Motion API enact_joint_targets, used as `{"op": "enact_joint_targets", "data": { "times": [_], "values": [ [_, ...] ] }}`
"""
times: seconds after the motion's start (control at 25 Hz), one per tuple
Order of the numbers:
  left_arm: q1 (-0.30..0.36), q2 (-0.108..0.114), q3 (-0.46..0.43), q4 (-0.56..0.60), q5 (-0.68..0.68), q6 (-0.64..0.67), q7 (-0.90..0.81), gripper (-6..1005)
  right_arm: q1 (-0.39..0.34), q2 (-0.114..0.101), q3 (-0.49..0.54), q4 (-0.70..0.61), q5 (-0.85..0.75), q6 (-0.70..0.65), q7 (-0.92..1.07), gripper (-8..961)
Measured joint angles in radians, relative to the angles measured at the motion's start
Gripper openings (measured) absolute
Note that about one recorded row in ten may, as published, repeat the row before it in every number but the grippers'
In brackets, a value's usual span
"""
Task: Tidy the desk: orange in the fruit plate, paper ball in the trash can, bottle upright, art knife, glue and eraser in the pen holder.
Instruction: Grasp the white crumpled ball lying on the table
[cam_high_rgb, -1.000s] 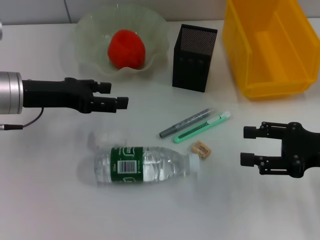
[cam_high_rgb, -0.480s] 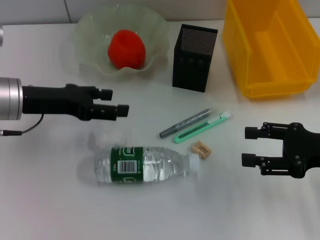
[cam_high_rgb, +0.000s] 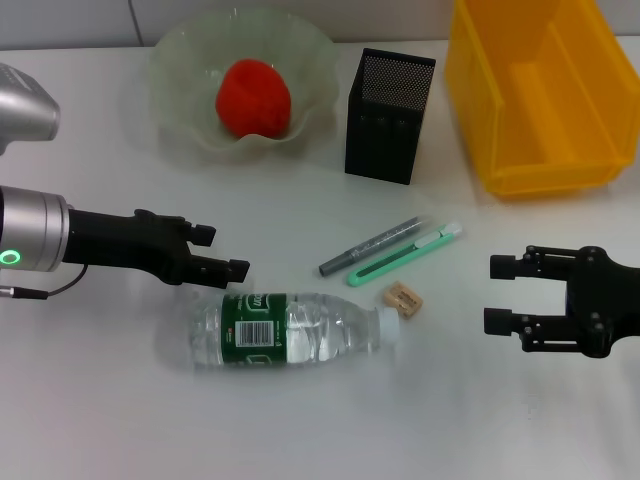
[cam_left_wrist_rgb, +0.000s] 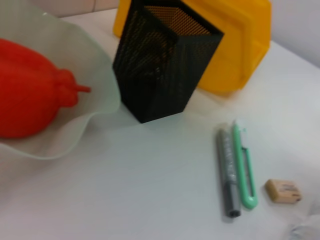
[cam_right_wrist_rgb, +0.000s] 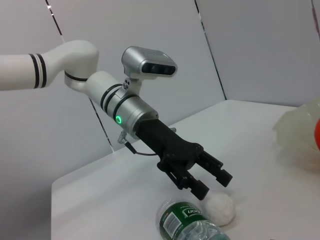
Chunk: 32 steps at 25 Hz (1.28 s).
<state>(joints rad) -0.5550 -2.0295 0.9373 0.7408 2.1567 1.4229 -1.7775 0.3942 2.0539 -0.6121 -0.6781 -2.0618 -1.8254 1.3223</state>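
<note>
- The left end effector (cam_high_rgb: 222, 250) hangs low over the white surface (cam_high_rgb: 300, 430), just above the base end of the bottle (cam_high_rgb: 290, 330), its two fingers parted with nothing between them.
- From the right wrist view, that same left end effector (cam_right_wrist_rgb: 212, 181) sits right above the paper ball (cam_right_wrist_rgb: 220, 208), which lies beside the bottle's (cam_right_wrist_rgb: 192, 225) green label.
- The bottle is on its side, cap pointing toward the eraser (cam_high_rgb: 403, 298), which lies just beside the cap.
- Grey glue stick (cam_high_rgb: 371, 245) and green art knife (cam_high_rgb: 404, 254) lie side by side, slanted, between the bottle and the pen holder (cam_high_rgb: 388, 116).
- The left wrist view confirms it: glue (cam_left_wrist_rgb: 227, 172) and art knife (cam_left_wrist_rgb: 243, 167) touching or nearly so, eraser (cam_left_wrist_rgb: 283, 190) close by.
- The orange (cam_high_rgb: 254, 97) already sits in the fruit plate (cam_high_rgb: 180, 60), far side of the surface.
- The black mesh pen holder stands upright between the plate and the yellow trash can (cam_high_rgb: 540, 95).
- The right end effector (cam_high_rgb: 502, 293) hovers at the right, well apart from the items, fingers wide and holding nothing.
</note>
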Motion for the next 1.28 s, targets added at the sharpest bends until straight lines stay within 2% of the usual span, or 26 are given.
{"op": "enact_joint_targets", "data": {
  "times": [0.44, 0.8, 1.24, 1.28],
  "values": [
    [-0.002, -0.009, 0.0, 0.0, 0.028, -0.04, 0.001, 842, -0.007, 0.0, 0.0, 0.0, -0.001, -0.002, 0.0, 742],
    [-0.013, -0.026, 0.0, 0.001, 0.091, -0.055, 0.001, 837, -0.008, 0.0, 0.0, 0.0, -0.002, -0.002, 0.0, 742],
    [-0.022, -0.026, 0.0, 0.002, 0.094, -0.066, 0.001, 832, -0.006, 0.001, 0.0, 0.0, -0.002, -0.002, 0.0, 742],
    [-0.022, -0.026, 0.0, 0.002, 0.094, -0.066, 0.001, 808, -0.006, 0.001, 0.0, 0.0, -0.002, -0.002, 0.0, 742]
  ]
}}
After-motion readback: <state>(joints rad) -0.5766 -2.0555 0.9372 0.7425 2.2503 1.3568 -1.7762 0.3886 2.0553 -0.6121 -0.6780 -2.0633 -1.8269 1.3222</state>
